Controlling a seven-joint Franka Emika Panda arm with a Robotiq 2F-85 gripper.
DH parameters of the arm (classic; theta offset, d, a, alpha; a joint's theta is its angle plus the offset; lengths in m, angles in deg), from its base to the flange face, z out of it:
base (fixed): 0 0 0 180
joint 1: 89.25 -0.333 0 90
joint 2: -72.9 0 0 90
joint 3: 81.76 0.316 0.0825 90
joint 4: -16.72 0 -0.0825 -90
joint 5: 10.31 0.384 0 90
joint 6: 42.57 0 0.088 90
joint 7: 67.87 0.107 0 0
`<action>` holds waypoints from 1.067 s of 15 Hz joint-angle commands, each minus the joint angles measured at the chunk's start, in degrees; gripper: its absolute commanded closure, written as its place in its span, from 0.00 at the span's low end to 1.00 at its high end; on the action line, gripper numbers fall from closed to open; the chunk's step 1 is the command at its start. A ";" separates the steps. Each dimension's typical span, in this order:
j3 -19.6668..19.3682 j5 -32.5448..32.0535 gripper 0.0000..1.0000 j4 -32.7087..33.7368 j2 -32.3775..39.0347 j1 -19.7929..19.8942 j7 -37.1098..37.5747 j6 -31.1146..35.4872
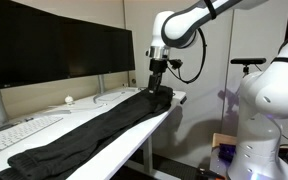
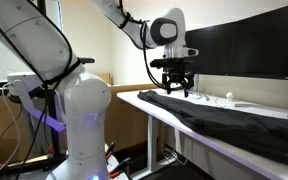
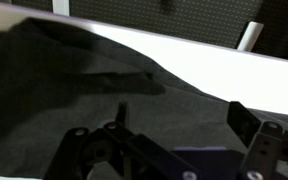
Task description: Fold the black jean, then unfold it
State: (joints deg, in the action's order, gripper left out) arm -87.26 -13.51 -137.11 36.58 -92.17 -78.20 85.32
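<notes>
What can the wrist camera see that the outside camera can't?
Only the wrist view: a close look at the folds in the black jean, seen past the open gripper. Only an exterior view: the monitors, the keyboard and the whole arm. Both: the black jean, the gripper and the white desk.

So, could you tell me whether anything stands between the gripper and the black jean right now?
Nothing visible does: the open gripper hangs directly over one end of the black jean, which lies stretched along the white desk.
</notes>
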 commanded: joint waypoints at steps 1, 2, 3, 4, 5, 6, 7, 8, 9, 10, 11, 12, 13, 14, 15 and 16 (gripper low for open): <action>5.85 2.07 0.00 6.77 8.85 -3.56 3.43 1.87; 8.01 1.85 0.00 9.07 11.32 -4.34 5.30 2.14; 9.55 1.59 0.00 10.85 13.58 -4.93 6.50 2.75; 11.59 1.01 0.00 12.90 15.62 -5.36 8.62 3.02; 13.11 0.46 0.00 14.91 17.78 -5.58 10.23 3.45; 15.07 -0.57 0.00 17.11 19.99 -5.65 12.51 3.81; 16.76 -1.80 0.00 19.41 22.06 -5.71 14.56 4.02; 18.26 -2.92 0.00 21.82 24.10 -5.72 16.63 4.21; 19.44 -4.12 0.00 23.93 25.99 -5.82 18.42 4.14; 20.51 -5.40 0.00 26.64 27.85 -6.11 19.95 3.29; 21.17 -6.42 0.00 28.73 29.54 -6.49 20.62 3.10; 21.75 -7.05 0.00 31.21 31.29 -7.04 21.29 2.58; 22.23 -8.21 0.00 33.30 32.76 -7.50 22.37 1.85; 22.69 -9.27 0.00 35.22 34.07 -8.13 23.42 1.30; 22.90 -10.48 0.00 36.77 35.43 -8.78 24.56 1.40; 23.35 -11.53 0.00 38.81 37.00 -9.67 27.13 0.30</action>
State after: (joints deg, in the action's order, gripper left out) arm -64.80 -21.44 -103.94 69.25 -100.04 -56.42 88.30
